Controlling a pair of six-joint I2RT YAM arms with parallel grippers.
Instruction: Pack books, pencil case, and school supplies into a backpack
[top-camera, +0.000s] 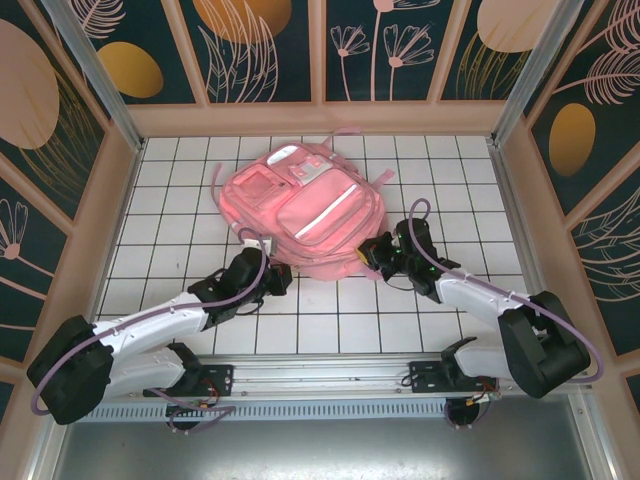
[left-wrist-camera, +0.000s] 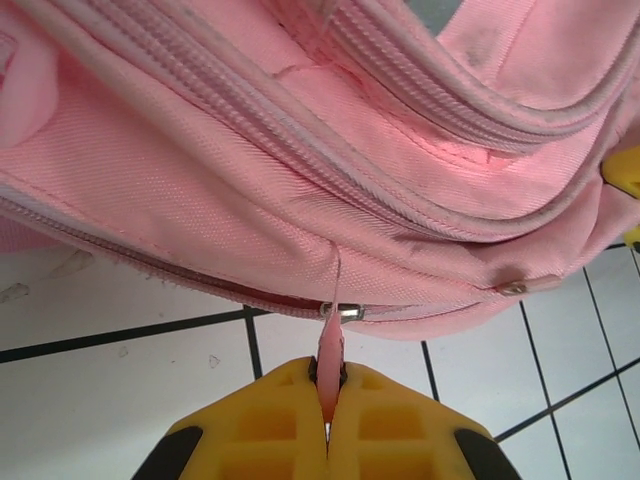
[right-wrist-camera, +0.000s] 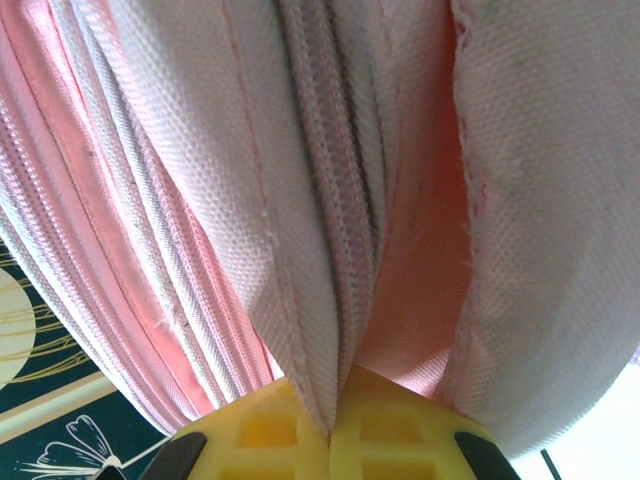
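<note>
The pink backpack (top-camera: 305, 215) lies flat on the white tiled table (top-camera: 180, 200), front pockets up. My left gripper (top-camera: 283, 277) sits at the bag's near left edge, shut on the pink zipper pull (left-wrist-camera: 331, 360) that hangs from a metal slider (left-wrist-camera: 343, 312). At the bag's near right corner, my right gripper (top-camera: 368, 250) is shut on a fold of backpack fabric (right-wrist-camera: 330, 330) beside a zipper seam. In the left wrist view the backpack (left-wrist-camera: 330, 150) fills the top, and the zipper left of the slider shows a thin dark gap. The books, pencil case and school supplies are out of view.
Patterned dark walls (top-camera: 260, 50) with wooden frames box in the table on three sides. Bare tiles (top-camera: 340, 320) lie between the two arms in front of the bag. A metal rail (top-camera: 330, 385) runs along the near edge by the arm bases.
</note>
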